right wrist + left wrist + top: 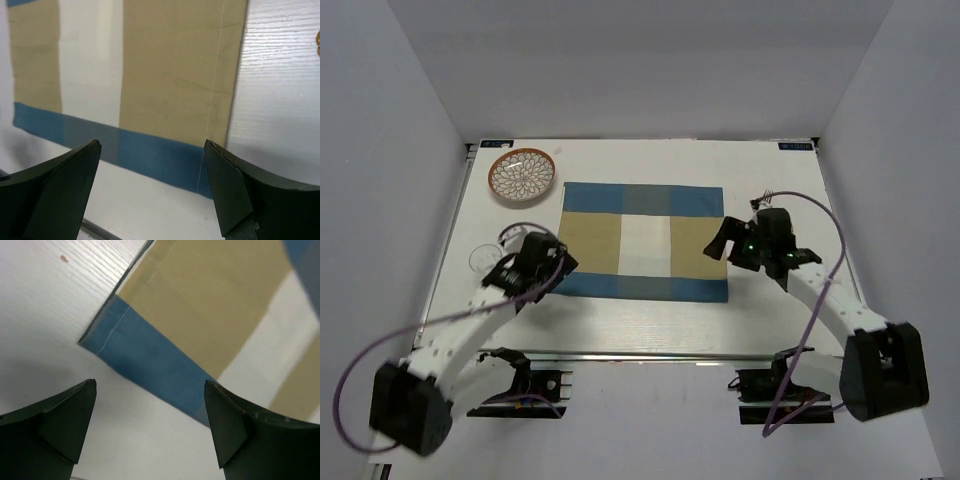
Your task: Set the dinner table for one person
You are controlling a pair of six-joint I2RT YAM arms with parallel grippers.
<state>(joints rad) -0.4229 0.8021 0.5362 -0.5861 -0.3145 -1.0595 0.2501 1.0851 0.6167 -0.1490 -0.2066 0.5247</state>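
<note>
The dinner table [620, 320] is a large white top with faint grain. A blue-and-tan checked placemat [642, 243] lies flat at its middle. My left gripper [558, 264] is open and empty, low over the placemat's near left corner [100, 342]. My right gripper [718, 243] is open and empty, over the placemat's near right corner [210, 185]. In the left wrist view the gripper [150, 385] has nothing between its jaws. The same holds for the gripper in the right wrist view [152, 144].
A round plate with an orange rim [523, 175] lies at the far left. A clear glass [484, 259] stands left of the left arm. A gold fork [765, 201] lies behind the right gripper. White walls enclose the table.
</note>
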